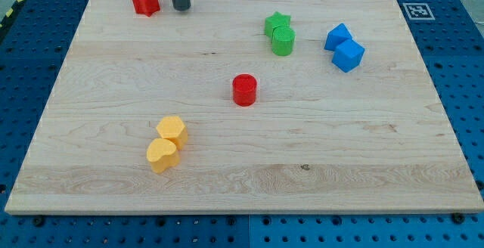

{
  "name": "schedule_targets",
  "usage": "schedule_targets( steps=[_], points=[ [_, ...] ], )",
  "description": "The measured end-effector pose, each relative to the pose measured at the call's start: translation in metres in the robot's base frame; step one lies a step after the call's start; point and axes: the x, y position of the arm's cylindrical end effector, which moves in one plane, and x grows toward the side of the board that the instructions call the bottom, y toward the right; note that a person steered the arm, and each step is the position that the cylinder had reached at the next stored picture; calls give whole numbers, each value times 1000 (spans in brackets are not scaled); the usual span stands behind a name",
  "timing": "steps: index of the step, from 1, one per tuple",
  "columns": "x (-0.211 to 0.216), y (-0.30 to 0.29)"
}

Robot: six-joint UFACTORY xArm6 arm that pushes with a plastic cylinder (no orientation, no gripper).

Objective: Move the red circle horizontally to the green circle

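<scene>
Eight blocks sit on the wooden board, and my tip stands bare near the view's top edge, just right of the red star and touching nothing. It is only a rod, with nothing to part or close. The red circle lies near the board's middle, well down and to the view's right of my tip. The green circle sits further right and higher, touching the green star behind it. I judge I need to come round to the red circle's near side and push it up the view from there.
</scene>
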Motion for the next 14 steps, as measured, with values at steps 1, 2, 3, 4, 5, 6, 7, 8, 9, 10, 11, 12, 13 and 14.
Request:
schedule_targets(
  steps=[1,2,3,4,5,6,7,8,9,10,11,12,13,14],
  points=[
    [40,30],
    [77,62],
    [105,95],
    [129,127],
    [168,159],
    [205,188],
    [219,192],
    [219,163],
    [221,146],
    [223,140],
    [223,139],
    [223,130],
    [221,120],
    [210,119]
  ],
)
